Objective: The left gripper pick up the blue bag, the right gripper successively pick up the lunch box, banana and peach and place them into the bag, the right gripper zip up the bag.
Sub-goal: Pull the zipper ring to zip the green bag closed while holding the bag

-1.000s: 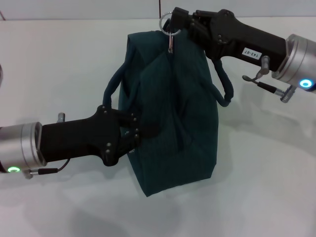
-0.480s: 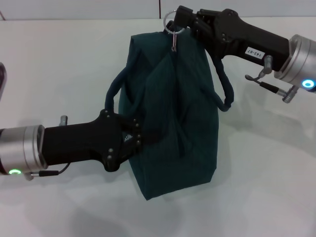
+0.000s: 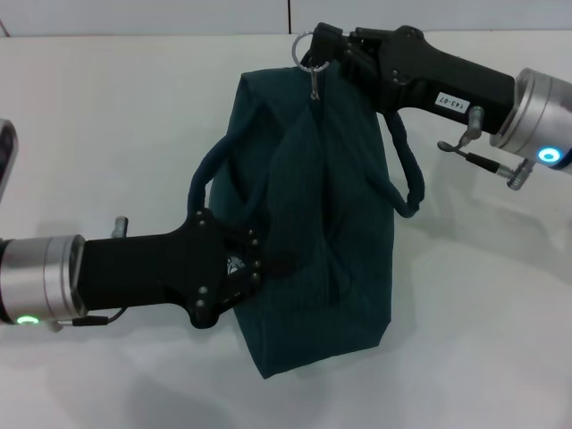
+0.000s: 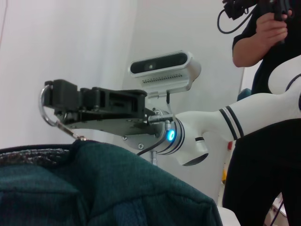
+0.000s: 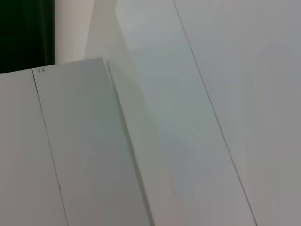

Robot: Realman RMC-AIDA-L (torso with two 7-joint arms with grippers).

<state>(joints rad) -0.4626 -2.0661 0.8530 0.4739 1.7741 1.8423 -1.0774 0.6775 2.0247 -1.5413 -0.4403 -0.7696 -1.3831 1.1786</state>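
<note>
Bag: blue bag (image 3: 313,214) mid-tabletop (image 3: 483,340), looks zipped, food not visible
Left gripper (image 3: 259,264): clamped on bag's near-left side
Right gripper (image 3: 313,49): pinching ring pull (image 3: 302,45) at far end
Progress: zipping basically finished

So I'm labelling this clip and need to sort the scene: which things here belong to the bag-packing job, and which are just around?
Part of the job:
- blue bag, closed on top
- ring zip pull, held by the right gripper
- left gripper, clamped on the bag's side

Just around:
- white table
- person standing behind the right arm, seen in the left wrist view
</note>
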